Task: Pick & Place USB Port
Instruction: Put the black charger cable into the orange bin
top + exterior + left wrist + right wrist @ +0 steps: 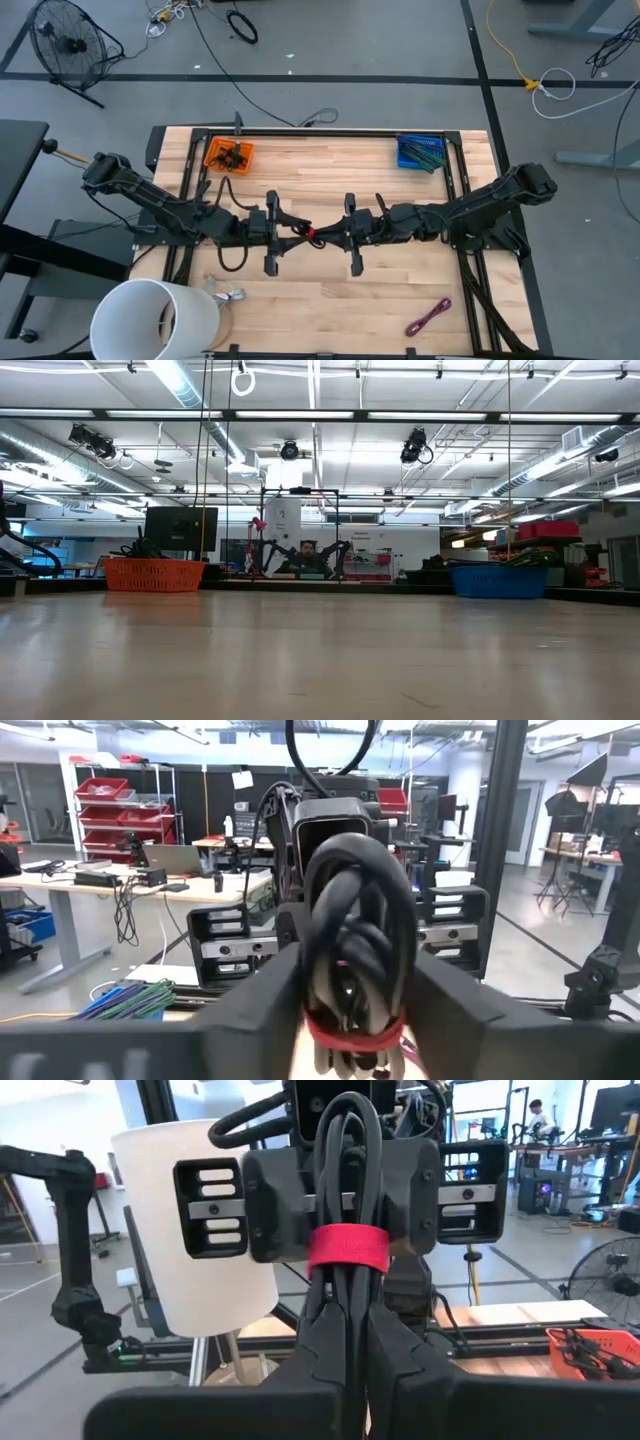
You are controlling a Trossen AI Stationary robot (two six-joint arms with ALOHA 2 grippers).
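Above the middle of the counter [320, 290], between the two arms, hung the coiled black cable [312, 234], bound by a red strap [347, 1247]; it appeared to be mid-handover.

- Right tool [350, 1342]: fingers together, clamped on the cable below the strap, evidently bearing its weight.
- Left tool [352, 1010]: fingers apart, one either side of the coil; no grip was evident, which suggested a release or a fresh approach.
- Orange bin [229, 155], far left corner, holding dark cables: a likely source or destination.
- Blue bin [421, 152], far right corner, holding cables likewise.
- White cylinder [155, 320], near left edge.
- Purple cable [428, 317], loose, near right of the counter.
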